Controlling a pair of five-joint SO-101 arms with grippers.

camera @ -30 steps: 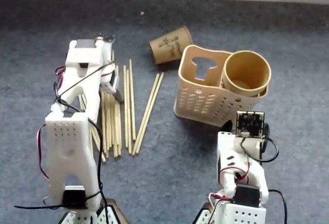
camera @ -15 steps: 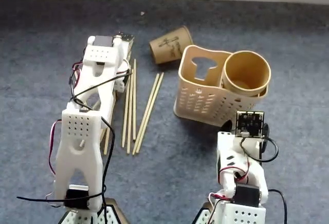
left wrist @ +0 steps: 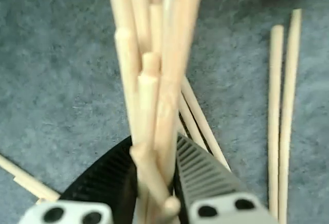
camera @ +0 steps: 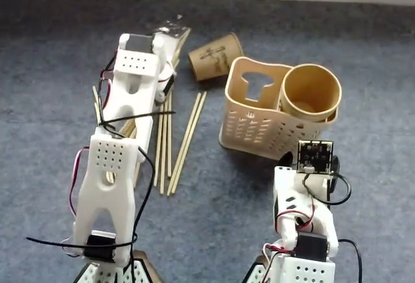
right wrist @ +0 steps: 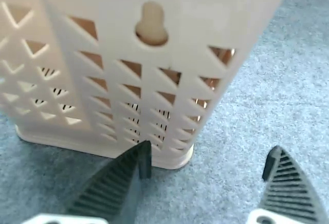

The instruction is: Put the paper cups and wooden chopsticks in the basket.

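Up beside the fallen paper cup (camera: 214, 56), the wooden chopsticks (left wrist: 154, 80) are pinched in the left jaws near one end (a loose, splayed bundle), so some may slip out short of the basket (camera: 253, 124). The right jaws stand open beside its wall.

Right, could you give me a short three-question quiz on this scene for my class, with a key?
1. True or false: the left gripper is shut on a bundle of chopsticks.
2. The paper cup outside the basket is: A upright, B lying on its side, C held by a gripper.
3. Fill in: the right gripper, facing the basket, is ___ (open or shut).

Key: 1 true; 2 B; 3 open.
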